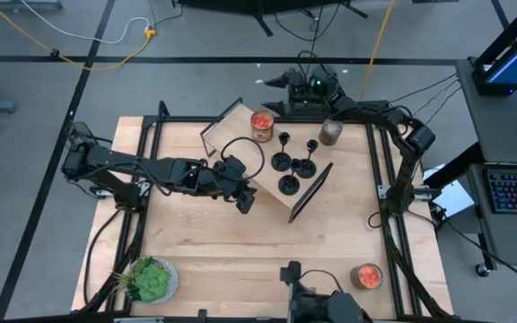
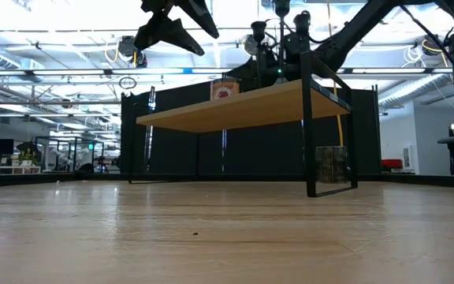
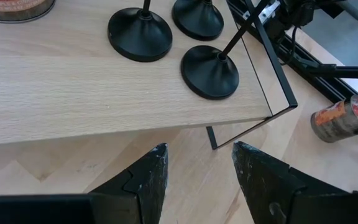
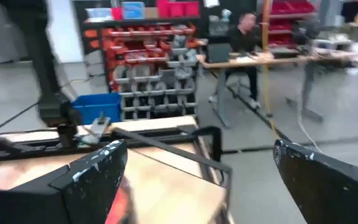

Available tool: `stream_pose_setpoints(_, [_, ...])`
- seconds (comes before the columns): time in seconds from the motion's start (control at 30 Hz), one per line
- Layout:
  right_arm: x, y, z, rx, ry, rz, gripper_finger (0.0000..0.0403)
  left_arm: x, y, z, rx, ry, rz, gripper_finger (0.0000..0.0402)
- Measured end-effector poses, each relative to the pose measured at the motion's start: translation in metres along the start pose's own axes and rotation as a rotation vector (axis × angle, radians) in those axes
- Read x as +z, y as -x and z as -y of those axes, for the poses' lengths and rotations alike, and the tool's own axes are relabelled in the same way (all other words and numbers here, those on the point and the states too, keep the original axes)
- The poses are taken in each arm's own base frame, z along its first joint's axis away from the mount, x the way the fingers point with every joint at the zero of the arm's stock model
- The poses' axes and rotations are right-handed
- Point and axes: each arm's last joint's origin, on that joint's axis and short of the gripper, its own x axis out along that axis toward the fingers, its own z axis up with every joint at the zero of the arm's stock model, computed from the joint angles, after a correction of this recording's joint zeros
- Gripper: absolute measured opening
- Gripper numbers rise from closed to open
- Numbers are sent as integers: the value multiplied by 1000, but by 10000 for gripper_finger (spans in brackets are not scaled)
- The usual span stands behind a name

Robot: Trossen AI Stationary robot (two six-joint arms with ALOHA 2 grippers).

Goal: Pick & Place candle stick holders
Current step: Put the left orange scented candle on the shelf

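Note:
Three matte-black candle stick holders [image 1: 281, 160] [image 1: 303, 166] [image 1: 289, 184] stand upright on their round bases on a low wooden shelf [image 1: 267, 184] with a black frame, at the table's far middle. Their bases also show in the left wrist view [image 3: 140, 34] [image 3: 197, 18] [image 3: 209, 70]. My left gripper [image 1: 245, 199] [image 3: 197, 152] is open and empty, just off the shelf's near-left edge and raised above the table. My right gripper [image 1: 276, 82] [image 4: 197, 155] is open and empty beyond the table's far edge.
A jar with an orange-red top [image 1: 261, 124] stands on the shelf's far end, and a grey jar [image 1: 331, 132] stands beside the shelf. Another orange-topped jar [image 1: 366, 275] is at the near right, and a green plant [image 1: 151, 280] at the near left. A person sits in the room beyond.

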Motion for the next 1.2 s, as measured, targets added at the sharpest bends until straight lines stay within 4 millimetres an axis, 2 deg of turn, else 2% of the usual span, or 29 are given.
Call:
stream_pose_setpoints(0.27, [1, 16, 20, -142, -42, 1, 400, 0, 0, 0, 0, 1, 0, 189])
stream_pose_setpoints(0.53, [-6, 27, 32, -229, -198, -52, 391, 0, 0, 0, 0, 1, 0, 189])
stream_pose_setpoints(0.63, [-16, 28, 32, -267, -251, -129, 363, 0, 0, 0, 0, 1, 0, 189])
stream_pose_setpoints(0.77, [-24, 24, 26, -260, -300, -203, 306, 0, 0, 0, 0, 0, 0, 189])
stream_pose_setpoints(1.0, [-27, 10, 9, -206, -312, -237, 202, 0, 0, 0, 0, 0, 0, 189])
stream_pose_setpoints(1.2, [-29, -3, -9, -151, -320, -265, 146, 0, 0, 0, 0, -1, 0, 189])
